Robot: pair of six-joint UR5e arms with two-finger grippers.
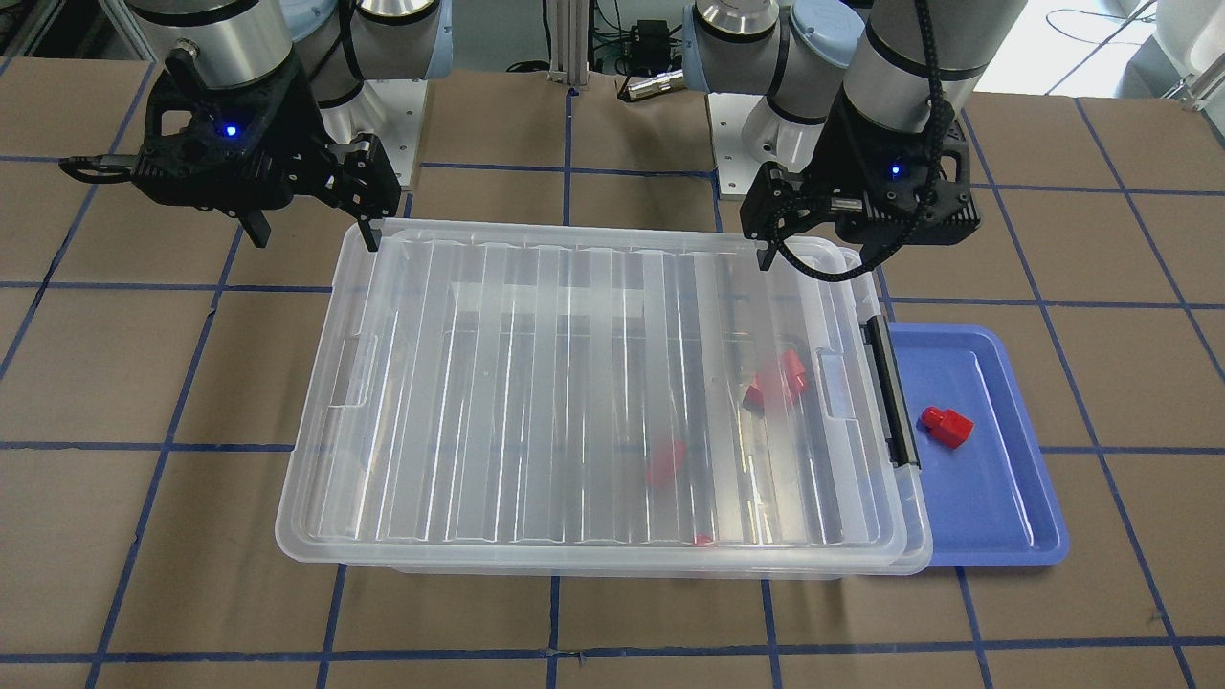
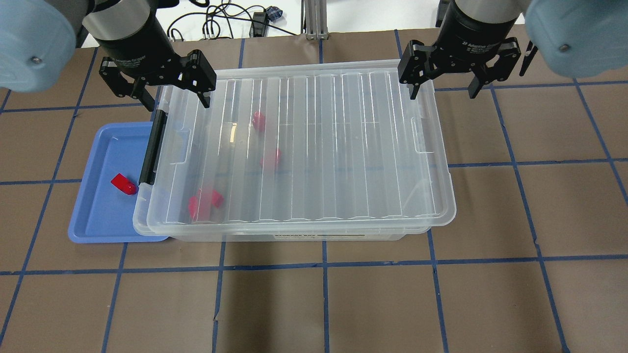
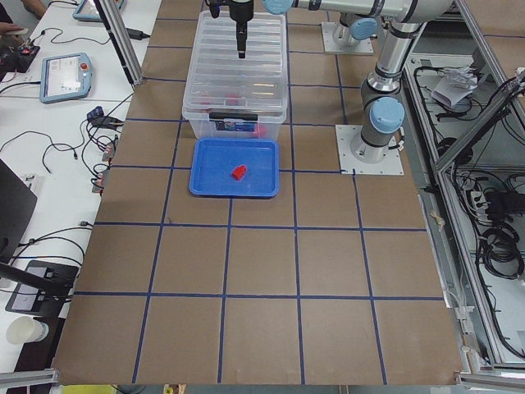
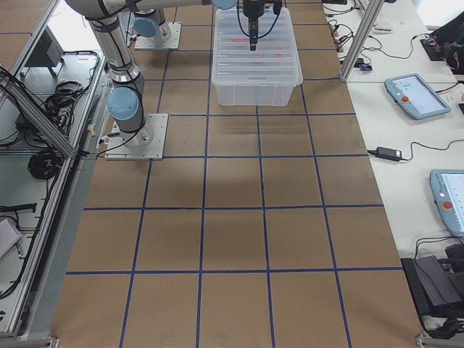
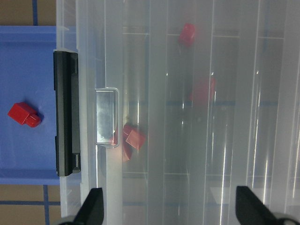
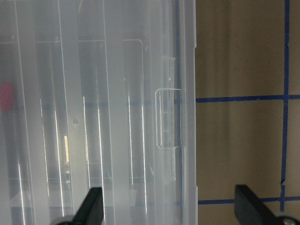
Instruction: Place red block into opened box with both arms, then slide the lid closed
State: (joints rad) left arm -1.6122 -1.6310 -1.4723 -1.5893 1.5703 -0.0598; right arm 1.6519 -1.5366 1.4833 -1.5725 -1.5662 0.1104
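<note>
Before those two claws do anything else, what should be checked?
1. Left claw open and empty: ok.
2. Right claw open and empty: ok.
3. Lid covers the box: ok. Slid fully home: cannot tell.
4. Tray emptied: not ok; a block lies in it.
5. Latch fastened: cannot tell.
</note>
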